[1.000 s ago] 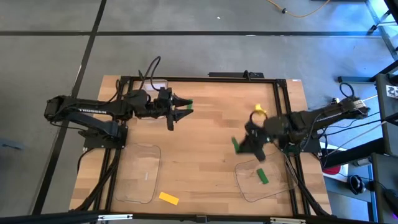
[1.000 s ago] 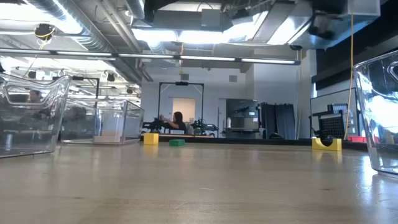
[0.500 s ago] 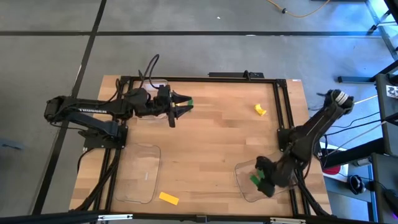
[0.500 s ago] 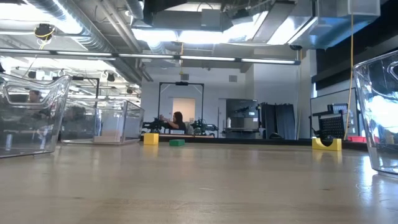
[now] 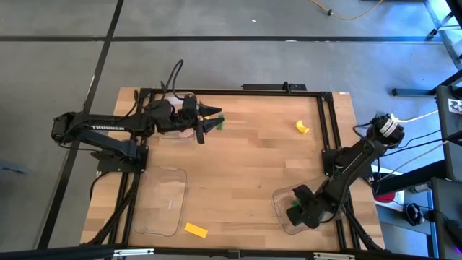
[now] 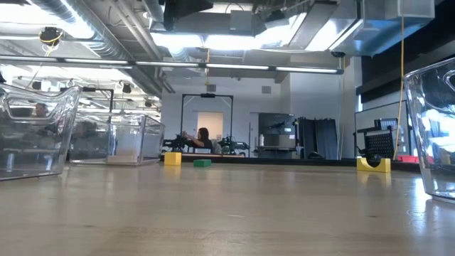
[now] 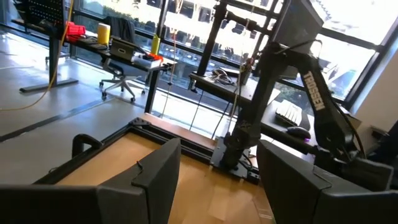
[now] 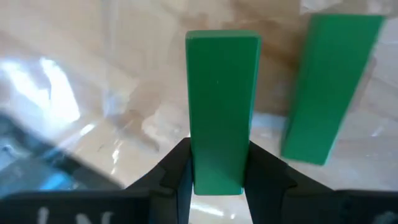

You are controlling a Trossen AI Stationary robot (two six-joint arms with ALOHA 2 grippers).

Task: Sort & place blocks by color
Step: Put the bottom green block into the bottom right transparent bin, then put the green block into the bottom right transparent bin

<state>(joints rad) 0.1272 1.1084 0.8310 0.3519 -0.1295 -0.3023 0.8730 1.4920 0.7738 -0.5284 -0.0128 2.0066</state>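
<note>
- Green block [image 8: 222, 112] was pinched across its narrow faces by the right hand [image 5: 297, 211], over the clear tray [image 5: 280, 198], beside a second green block [image 8: 328, 87].
- It was judged light, rigid and smooth.
- The left hand [image 5: 209, 118] was spread above another green block [image 5: 218, 120] on the tabletop [image 5: 245, 159].

Between the dark fingers of the right gripper [image 8: 214, 177] stands a plain green block [image 8: 221, 106], with a second green block [image 8: 329, 87] just beside it on the clear tray [image 5: 280, 208]. Off the left gripper [image 5: 209, 119] tip lies a green block [image 5: 219, 120]. Three yellow blocks [image 5: 195, 230] sit on light striped wood table [image 5: 245, 159]
</note>
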